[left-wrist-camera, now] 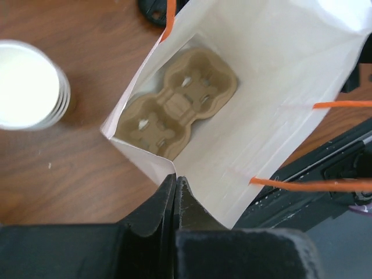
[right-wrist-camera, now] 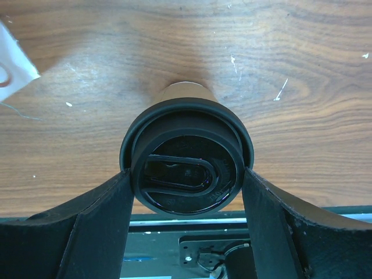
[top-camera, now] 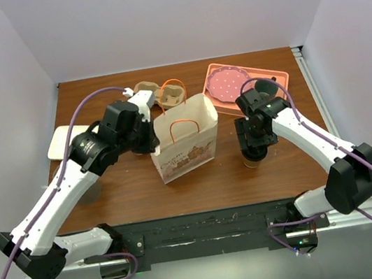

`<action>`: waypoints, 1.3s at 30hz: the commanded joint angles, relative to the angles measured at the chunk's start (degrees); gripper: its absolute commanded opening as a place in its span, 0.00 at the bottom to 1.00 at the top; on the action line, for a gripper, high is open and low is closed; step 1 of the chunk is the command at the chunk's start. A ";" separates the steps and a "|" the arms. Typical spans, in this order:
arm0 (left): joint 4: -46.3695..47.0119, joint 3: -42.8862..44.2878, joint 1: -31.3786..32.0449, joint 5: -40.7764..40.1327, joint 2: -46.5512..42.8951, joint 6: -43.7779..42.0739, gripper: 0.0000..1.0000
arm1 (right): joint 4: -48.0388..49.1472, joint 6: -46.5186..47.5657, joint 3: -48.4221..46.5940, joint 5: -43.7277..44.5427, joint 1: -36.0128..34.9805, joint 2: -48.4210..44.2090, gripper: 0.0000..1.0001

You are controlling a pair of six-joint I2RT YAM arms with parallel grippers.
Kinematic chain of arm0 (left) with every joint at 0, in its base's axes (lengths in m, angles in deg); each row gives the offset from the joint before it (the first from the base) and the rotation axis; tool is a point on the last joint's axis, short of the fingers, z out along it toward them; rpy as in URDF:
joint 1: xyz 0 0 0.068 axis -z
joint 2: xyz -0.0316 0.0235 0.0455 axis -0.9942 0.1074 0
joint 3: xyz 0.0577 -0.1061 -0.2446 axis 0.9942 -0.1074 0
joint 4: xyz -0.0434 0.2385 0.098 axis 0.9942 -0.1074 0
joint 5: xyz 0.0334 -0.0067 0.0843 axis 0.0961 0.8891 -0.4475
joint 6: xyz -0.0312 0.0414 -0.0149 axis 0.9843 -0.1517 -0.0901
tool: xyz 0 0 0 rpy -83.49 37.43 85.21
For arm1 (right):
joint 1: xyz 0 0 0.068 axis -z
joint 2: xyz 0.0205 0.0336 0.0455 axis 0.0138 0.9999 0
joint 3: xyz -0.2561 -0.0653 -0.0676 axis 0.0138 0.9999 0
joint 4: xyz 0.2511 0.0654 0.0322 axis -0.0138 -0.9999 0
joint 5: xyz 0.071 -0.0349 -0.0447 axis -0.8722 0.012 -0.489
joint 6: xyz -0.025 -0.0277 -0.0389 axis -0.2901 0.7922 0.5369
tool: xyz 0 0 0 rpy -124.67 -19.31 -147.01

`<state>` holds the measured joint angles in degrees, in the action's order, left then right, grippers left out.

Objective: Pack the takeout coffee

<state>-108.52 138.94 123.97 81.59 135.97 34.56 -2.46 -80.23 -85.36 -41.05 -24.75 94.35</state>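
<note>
The right fingers (right-wrist-camera: 99, 226) sit one on each side of the takeout coffee (right-wrist-camera: 186, 174), pressed against the rim of its black lid as far as the wrist view shows, so the cup appears gripped but stands on the tabletop (right-wrist-camera: 174, 46), not yet lifted. The left fingers (left-wrist-camera: 157, 215) are pinched together on the near rim of the white paper bag (left-wrist-camera: 273, 75), holding its mouth open. A brown pulp two-cup carrier (left-wrist-camera: 174, 104) lies flat at the bottom of the bag. The step in hand looks like the pick-up. The next move calls for a straight lift with the cup upright, a carry across to the bag just to the left, and a lowering between the orange handles into one of the carrier's wells without catching the bag's thin wall. A stack of white cups (left-wrist-camera: 26, 84) stands beside the bag, and a pink tray (top-camera: 279, 82) lies toward the far right. The tabletop is dark brown wood grain with small pale scuffs, enclosed by plain pale walls on three sides.
</note>
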 commanded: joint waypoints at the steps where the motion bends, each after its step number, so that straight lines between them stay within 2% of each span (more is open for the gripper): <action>1: 12.24 -1.48 -0.33 8.78 -3.99 -10.90 0.00 | -2.22 1.87 -4.39 1.78 0.15 0.30 0.48; 4: 15.69 -3.40 -0.32 9.32 -7.33 -13.10 0.00 | -3.62 1.87 -6.32 2.05 0.32 0.21 0.47; 7: 11.42 -3.94 -0.24 10.28 -6.64 -15.65 0.00 | -6.78 1.17 -11.06 3.53 0.41 0.47 0.44; 12: 7.01 -3.41 -0.24 9.23 -3.92 -15.58 0.00 | -13.91 0.73 -24.42 5.92 0.50 2.23 0.42; 14: 5.51 -2.01 -0.50 7.39 -1.99 -15.05 0.03 | -15.92 0.91 -28.90 5.65 0.50 2.67 0.41; 16: 5.41 -1.22 -0.59 7.38 -1.10 -14.26 0.06 | -17.33 0.91 -33.63 5.82 0.50 3.37 0.40; 20: 6.56 -1.04 -0.68 6.50 -0.58 -13.03 0.06 | -21.63 2.04 -43.66 7.58 0.50 3.90 0.39; 23: 4.19 1.24 -0.68 4.31 1.71 -11.89 0.23 | -23.23 4.94 -52.80 7.06 0.50 5.65 0.38; 24: 3.31 1.86 -0.68 3.61 2.06 -11.19 0.34 | -23.66 5.65 -55.00 5.84 0.50 6.36 0.38; 25: 2.70 3.26 -0.76 0.56 2.67 -10.40 0.37 | -24.71 6.35 -58.59 5.22 0.41 7.76 0.37; 30: -2.22 9.41 -0.76 -3.34 5.31 -3.99 0.40 | -25.96 9.61 -65.65 2.23 0.41 9.18 0.35; 33: -3.45 10.56 -0.77 -4.48 5.84 -1.44 0.47 | -26.39 10.13 -69.86 -1.98 0.50 9.18 0.34; 34: -3.81 10.74 -0.68 -5.18 6.10 -1.08 0.47 | -25.87 10.40 -71.79 -6.17 0.50 9.18 0.34; 39: -4.43 10.30 -0.68 -5.72 7.16 -0.99 0.47 | -15.43 12.24 -67.34 -15.17 0.32 3.57 0.31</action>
<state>-111.44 147.64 123.58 77.78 142.18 31.42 -22.07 -71.36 -154.05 -46.65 -24.36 102.88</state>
